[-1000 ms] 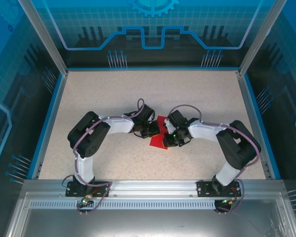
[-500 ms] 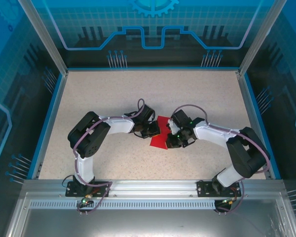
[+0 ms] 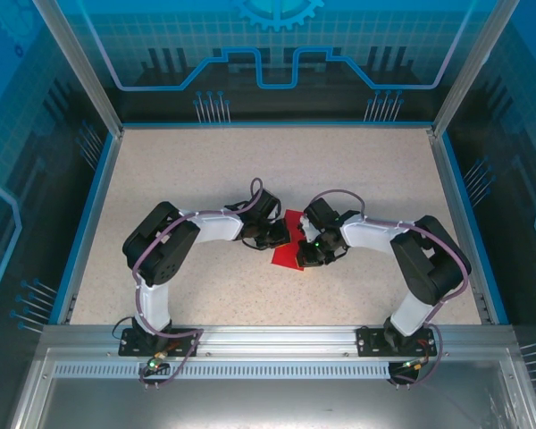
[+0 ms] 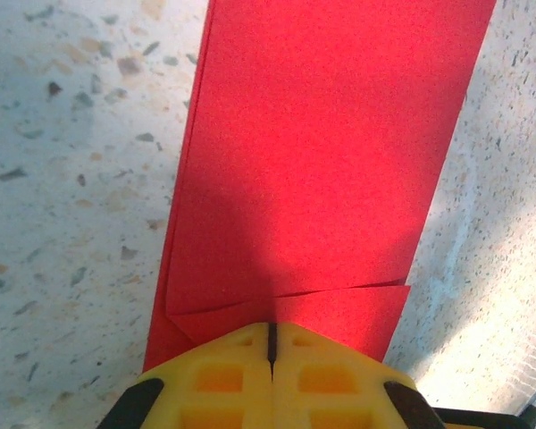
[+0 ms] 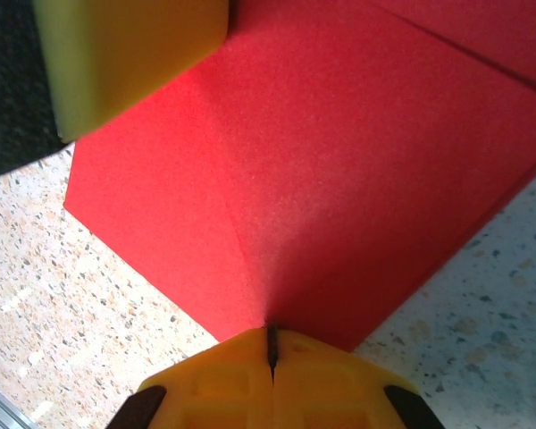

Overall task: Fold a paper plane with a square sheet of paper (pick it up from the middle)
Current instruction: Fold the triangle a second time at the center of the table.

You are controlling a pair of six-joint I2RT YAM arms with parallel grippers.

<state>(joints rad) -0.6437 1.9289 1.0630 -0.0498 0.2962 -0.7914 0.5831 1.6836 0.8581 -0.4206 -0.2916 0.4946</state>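
The square sheet of paper is bright red and lies folded flat on the speckled table, between the two arms. In the left wrist view the paper is a long strip with a small folded flap near my fingers. My left gripper is shut, its yellow tips resting on the strip's near end. My right gripper is also shut, tips down on the paper where a crease meets them. The left gripper's yellow finger shows at the top left of the right wrist view. From above, the left gripper and right gripper almost face each other.
Blue-edged walls and metal posts enclose the speckled table. The far half of the table is free room. A metal rail with both arm bases runs along the near edge.
The right arm swung its elbow out to the right and came back, its shut gripper sliding a little over the paper. The left arm stayed still.
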